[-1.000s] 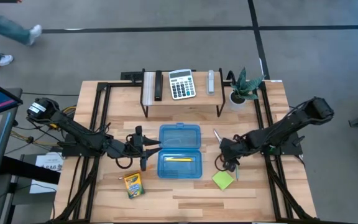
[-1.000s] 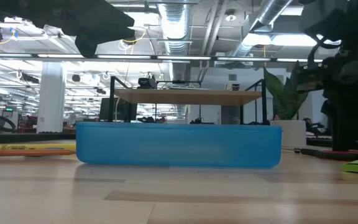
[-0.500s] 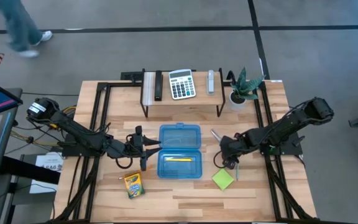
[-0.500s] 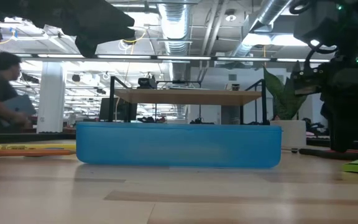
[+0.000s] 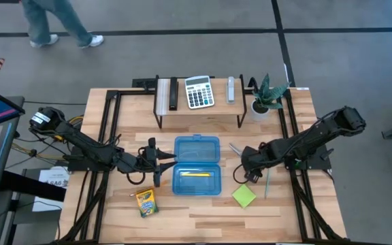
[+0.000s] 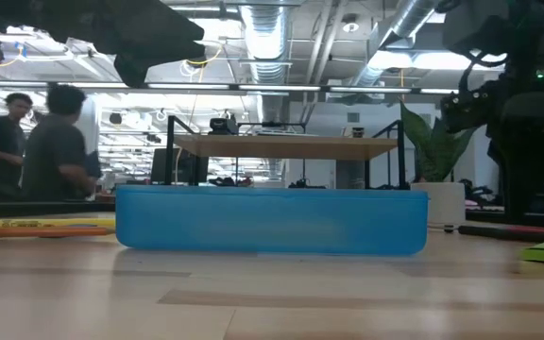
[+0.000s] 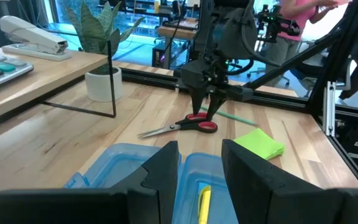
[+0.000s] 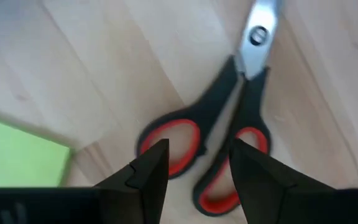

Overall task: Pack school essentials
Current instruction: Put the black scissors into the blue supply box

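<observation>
The red-and-black scissors (image 5: 237, 151) lie flat on the table right of the open blue box (image 5: 197, 180), which holds a yellow pen (image 5: 196, 174). My right gripper (image 5: 250, 171) is open and points down over the scissors' handles (image 7: 201, 125). The thin green pen (image 5: 265, 182) and lime sticky-note pad (image 5: 244, 196) lie just nearer. The crayon box (image 5: 145, 202) lies near the table's near-left. My left gripper (image 5: 160, 163) waits open at the box's left side. No blue eraser is in view. My right gripper comes from above, pointing down, with one finger (image 8: 148, 171) on either side of the scissors' red-lined handle loops (image 8: 173, 146). I cannot tell whether the fingertips touch them. The scissors lie flat on the table.
A low shelf along the far edge carries the calculator (image 5: 198, 92), a stapler (image 5: 231, 88) and black bars (image 5: 172, 94). A potted plant (image 5: 264, 95) stands at its right end. The box's lid (image 5: 197, 148) lies open toward the shelf. People walk on the floor beyond the table.
My right gripper has risen a little and shifted slightly toward the far edge, uncovering the green pen. The scissors' blade tip has swung a little toward the blue box. The left arm has kept still.
</observation>
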